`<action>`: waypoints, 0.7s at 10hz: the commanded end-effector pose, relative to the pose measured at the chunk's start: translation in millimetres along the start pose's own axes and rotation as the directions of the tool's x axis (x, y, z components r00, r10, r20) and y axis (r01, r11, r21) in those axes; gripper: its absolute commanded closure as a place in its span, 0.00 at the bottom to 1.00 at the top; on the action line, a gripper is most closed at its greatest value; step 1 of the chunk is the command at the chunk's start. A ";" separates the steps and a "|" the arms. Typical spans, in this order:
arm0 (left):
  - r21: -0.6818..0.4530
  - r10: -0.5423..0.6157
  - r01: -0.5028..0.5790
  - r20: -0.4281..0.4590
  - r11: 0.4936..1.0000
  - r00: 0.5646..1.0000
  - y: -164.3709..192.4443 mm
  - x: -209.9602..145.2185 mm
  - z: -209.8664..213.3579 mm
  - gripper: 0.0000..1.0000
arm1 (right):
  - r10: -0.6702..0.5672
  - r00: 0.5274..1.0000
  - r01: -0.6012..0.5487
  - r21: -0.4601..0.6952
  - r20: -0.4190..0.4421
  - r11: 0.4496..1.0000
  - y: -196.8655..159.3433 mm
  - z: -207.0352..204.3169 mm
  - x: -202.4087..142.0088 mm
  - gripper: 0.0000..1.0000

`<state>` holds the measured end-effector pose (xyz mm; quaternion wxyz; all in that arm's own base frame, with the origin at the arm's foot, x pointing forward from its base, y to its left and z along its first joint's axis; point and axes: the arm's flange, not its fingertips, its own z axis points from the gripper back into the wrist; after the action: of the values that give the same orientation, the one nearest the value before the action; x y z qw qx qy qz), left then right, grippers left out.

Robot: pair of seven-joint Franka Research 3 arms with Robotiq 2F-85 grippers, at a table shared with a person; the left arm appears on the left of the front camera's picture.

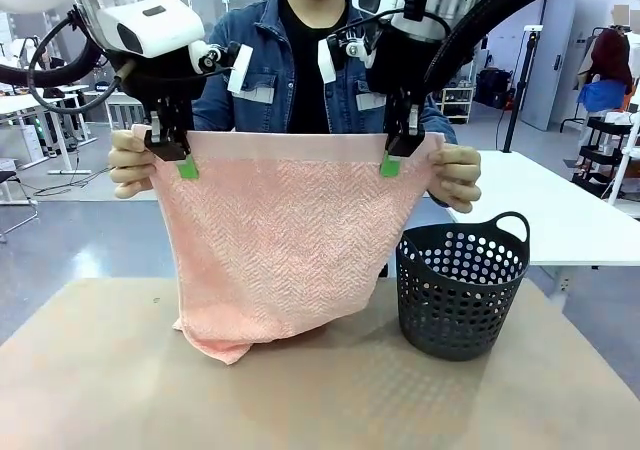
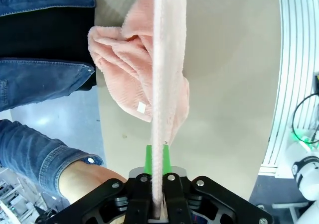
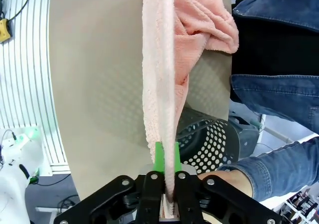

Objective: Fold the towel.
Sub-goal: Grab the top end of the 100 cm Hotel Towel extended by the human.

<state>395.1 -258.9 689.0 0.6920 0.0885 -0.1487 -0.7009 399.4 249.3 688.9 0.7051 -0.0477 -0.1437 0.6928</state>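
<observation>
Left end effector (image 1: 186,160) & right end effector (image 1: 392,160) clamped on towel (image 1: 285,240) top hem — person's hands (image 1: 130,165) (image 1: 458,175) just outside. Holds it spread flat — prob. for folding.

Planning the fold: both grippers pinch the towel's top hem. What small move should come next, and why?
Probably raise both ends evenly, a little: the left gripper and right gripper are shut on the hem of the towel, yet its lower edge lies bunched on the table.

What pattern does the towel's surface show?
The towel shows a herringbone texture; clearest in the front view.
</observation>
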 end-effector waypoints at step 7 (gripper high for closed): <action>-0.001 0.001 -0.001 -0.001 1.000 1.000 -1.2 -0.4 -0.1 1.00 | -0.006 1.000 0.006 -0.002 0.003 1.000 0.5 0.2 0.1 1.00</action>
<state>393.6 -261.0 687.3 0.6937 0.0863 -0.1482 -0.6995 399.9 250.5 686.8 0.7103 -0.0479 -0.1471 0.6866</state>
